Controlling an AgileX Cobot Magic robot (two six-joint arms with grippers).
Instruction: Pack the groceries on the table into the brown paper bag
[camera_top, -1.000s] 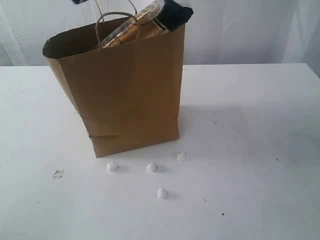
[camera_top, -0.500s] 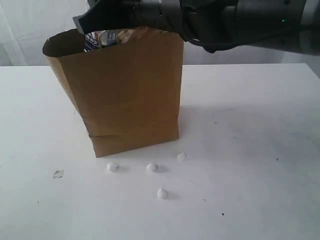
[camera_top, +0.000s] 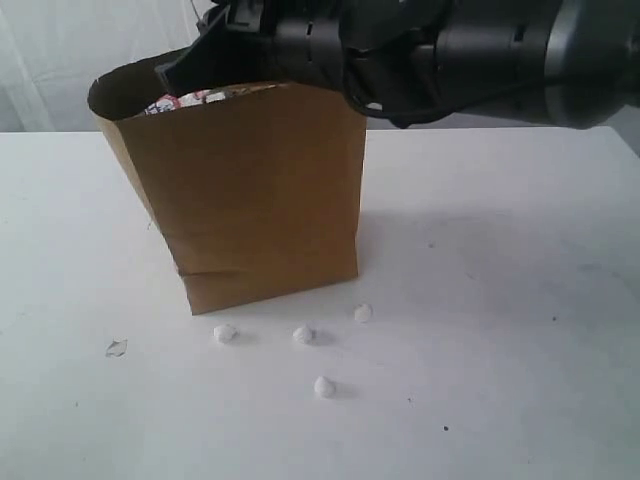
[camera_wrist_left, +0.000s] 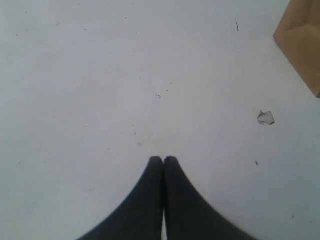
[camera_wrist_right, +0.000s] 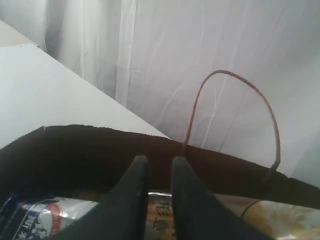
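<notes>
Right arm now spans the brown paper bag (camera_top: 250, 190) mouth. Spaghetti packet (camera_wrist_right: 285, 220) sits sunk inside, lengthwise along the bag, directly below the right gripper (camera_wrist_right: 159, 161). Jaws stand a slit apart with nothing between.

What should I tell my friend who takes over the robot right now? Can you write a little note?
Left claw: shut, empty, hovering over the table.
Right claw: over the mouth of the brown paper bag, fingers slightly apart, nothing between them.
Groceries: a printed packet lies inside the bag. No groceries show on the table in these views.
Also there: small white lumps and a scrap near the bag.
Left: probably lift the right claw clear, then check the unseen parts of the table.
</notes>
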